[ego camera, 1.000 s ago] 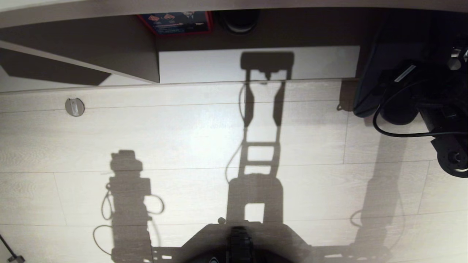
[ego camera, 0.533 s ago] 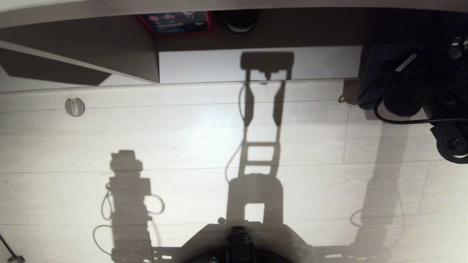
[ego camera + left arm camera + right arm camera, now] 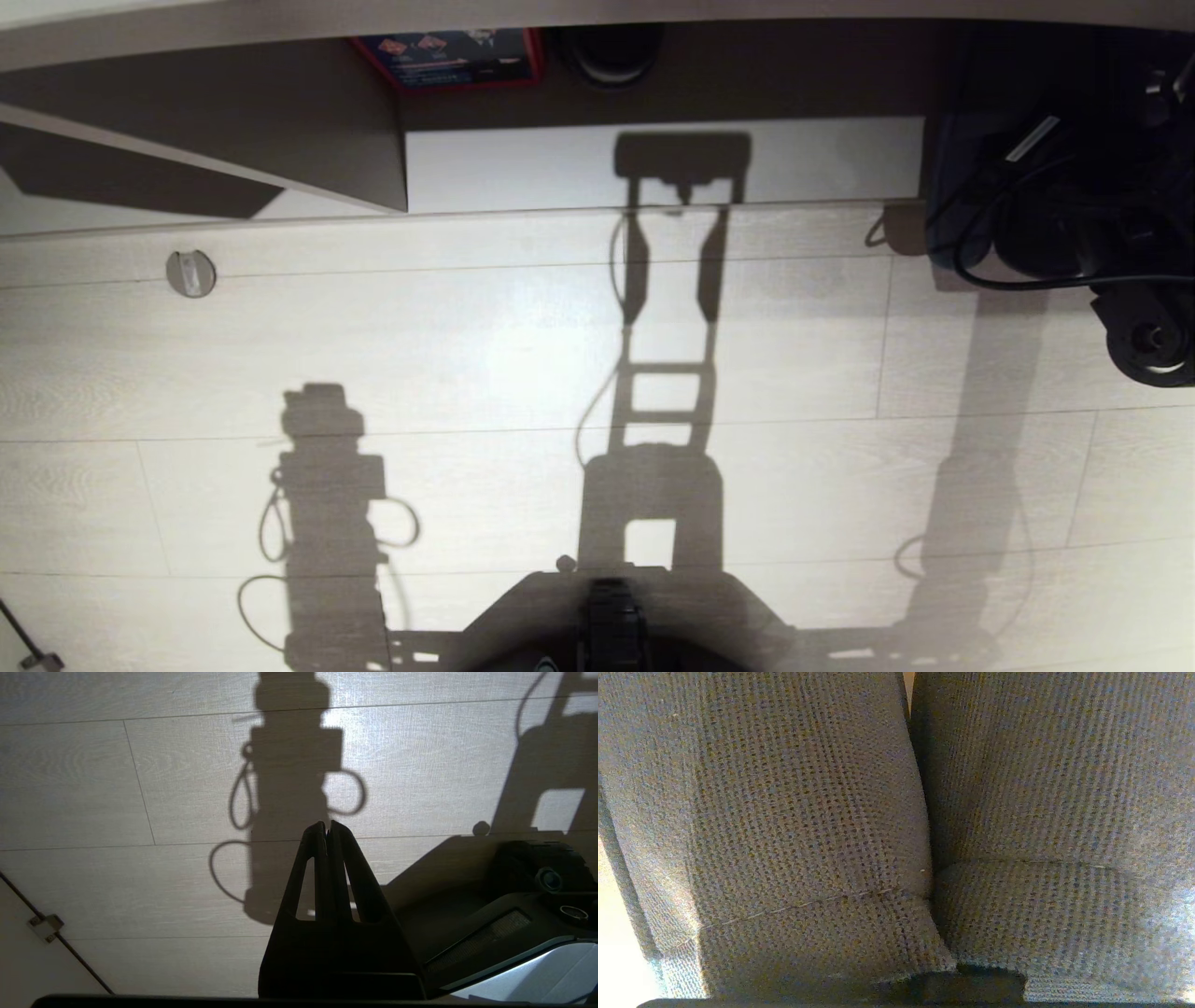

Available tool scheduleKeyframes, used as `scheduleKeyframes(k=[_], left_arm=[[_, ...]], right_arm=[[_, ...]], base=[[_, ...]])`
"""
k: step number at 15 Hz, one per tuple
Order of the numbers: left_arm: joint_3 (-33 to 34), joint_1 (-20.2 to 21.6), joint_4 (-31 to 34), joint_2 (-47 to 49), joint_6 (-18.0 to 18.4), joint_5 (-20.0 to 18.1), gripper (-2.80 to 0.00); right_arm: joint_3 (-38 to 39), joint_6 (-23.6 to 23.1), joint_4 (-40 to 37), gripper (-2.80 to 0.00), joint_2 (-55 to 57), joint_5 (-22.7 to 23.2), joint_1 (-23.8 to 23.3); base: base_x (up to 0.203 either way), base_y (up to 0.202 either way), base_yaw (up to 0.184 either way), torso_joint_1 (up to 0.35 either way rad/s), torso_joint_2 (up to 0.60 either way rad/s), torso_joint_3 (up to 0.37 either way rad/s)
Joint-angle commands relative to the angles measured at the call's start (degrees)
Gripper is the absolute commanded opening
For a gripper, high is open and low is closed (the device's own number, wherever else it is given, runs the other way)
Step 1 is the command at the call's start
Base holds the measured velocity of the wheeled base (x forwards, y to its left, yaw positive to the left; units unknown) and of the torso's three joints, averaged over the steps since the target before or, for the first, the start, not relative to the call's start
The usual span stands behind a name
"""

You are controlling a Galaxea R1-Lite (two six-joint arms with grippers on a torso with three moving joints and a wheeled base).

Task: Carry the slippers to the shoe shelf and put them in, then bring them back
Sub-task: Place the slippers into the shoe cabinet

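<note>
Slippers [image 3: 784, 812] of dark grey-navy woven fabric lie side by side, pinched in the closed right hand [image 3: 971, 984].

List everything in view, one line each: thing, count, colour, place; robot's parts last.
slippers: two, dark grey, side by side, filling the right wrist view
floor: one, pale wood planks, below the robot
floor disc: one, silvery, left on the floor
box: one, red-edged with blue print, in the dark recess ahead
base board: one, white, along the recess front
left tool: one, black, shut, above the floor
right tool: one, black, shut on the slippers
</note>
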State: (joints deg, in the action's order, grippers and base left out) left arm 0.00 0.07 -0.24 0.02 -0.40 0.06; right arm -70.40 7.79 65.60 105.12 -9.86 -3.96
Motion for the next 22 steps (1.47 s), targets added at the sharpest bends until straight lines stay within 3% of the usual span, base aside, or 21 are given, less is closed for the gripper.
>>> scheduleKeyframes(k=[1,12,13,14,22], left_arm=[[0.0,0.01,-0.02,0.06,0.05,0.03,-2.8],[0.0,0.01,-0.02,-0.02,0.05,0.03,-2.8],[0.0,0.01,-0.02,-0.02,-0.04,0.03,-2.8],[0.0,0.01,-0.02,0.06,-0.04,0.03,-2.8],[0.0,0.01,-0.02,0.02,-0.04,0.03,-2.8]], right_arm=[[-0.18,0.03,0.41,-2.8,0.0,-0.07,0.01],[-0.14,0.08,-0.24,-2.8,-0.79,-0.74,-0.19],[-0.07,-0.04,-2.1,-1.18,-0.85,-0.61,-0.29],[-0.33,0.02,-2.3,0.0,-0.88,-0.57,-0.34],[-0.09,0.24,-2.49,0.0,-1.94,-0.68,-0.34]], base=[[0.0,0.0,0.0,0.0,0.0,0.0],[0.0,0.0,0.0,0.0,0.0,0.0],[0.0,0.0,0.0,0.0,0.0,0.0],[0.0,0.0,0.0,0.0,0.0,0.0],[0.0,0.0,0.0,0.0,0.0,0.0]])
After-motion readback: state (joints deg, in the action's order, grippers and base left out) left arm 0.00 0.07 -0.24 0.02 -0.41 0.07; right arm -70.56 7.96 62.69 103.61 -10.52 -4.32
